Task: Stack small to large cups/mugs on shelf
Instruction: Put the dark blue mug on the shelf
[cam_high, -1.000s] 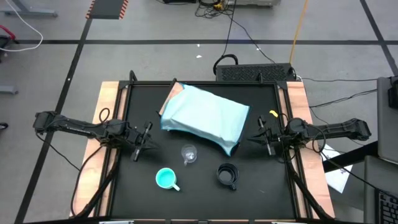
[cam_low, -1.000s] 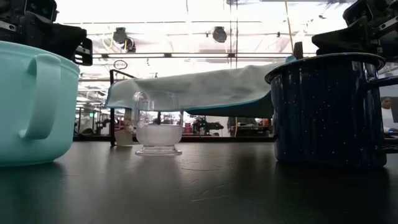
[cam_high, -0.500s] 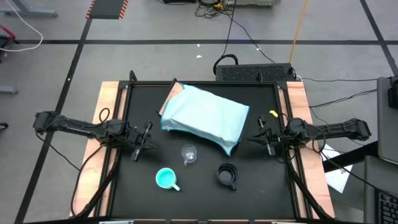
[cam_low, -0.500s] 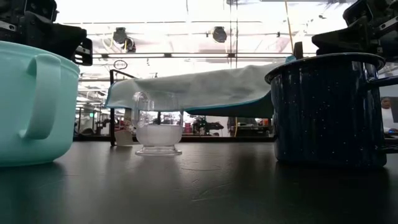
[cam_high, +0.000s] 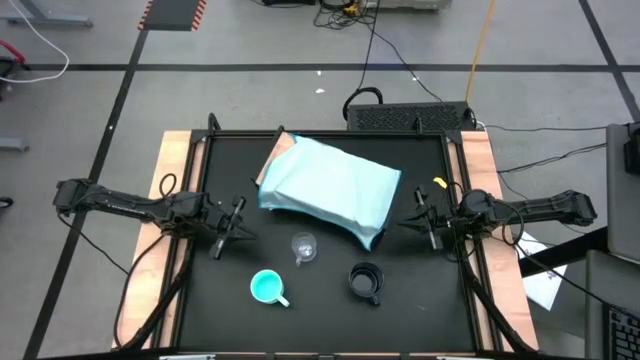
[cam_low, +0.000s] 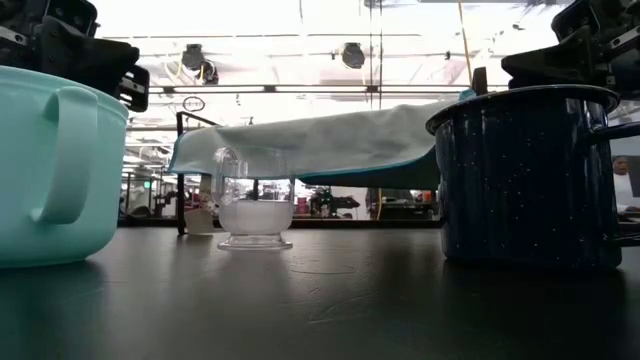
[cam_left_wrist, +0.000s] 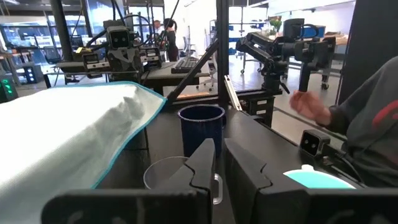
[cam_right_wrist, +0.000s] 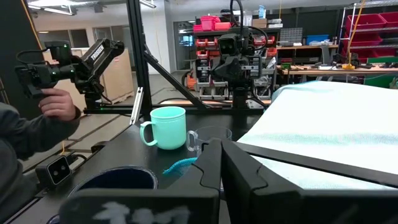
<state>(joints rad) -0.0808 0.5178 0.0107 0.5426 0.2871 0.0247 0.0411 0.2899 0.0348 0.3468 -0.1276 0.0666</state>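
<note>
The light blue shelf (cam_high: 330, 188) lies raised on the far half of the black table. In front of it stand the tiny clear glass cup (cam_high: 303, 246), the teal mug with a teal handle (cam_high: 266, 288) and the black handled mug (cam_high: 365, 281), each upright on its base and apart from the others. In the low view the black mug (cam_low: 525, 175) looks dark blue and speckled. My left gripper (cam_high: 230, 228) hovers shut and empty at the table's left side, left of the glass cup (cam_left_wrist: 165, 174). My right gripper (cam_high: 424, 220) hovers shut and empty at the right side, beside the shelf's right end (cam_right_wrist: 336, 124).
The table has wooden side strips (cam_high: 172, 170) and a black frame. A person's hand (cam_left_wrist: 311, 107) and sleeve show beyond the table's near side, and a hand on a leader arm (cam_right_wrist: 59, 102) shows in the right wrist view. Bare tabletop (cam_high: 320, 320) lies near the front edge.
</note>
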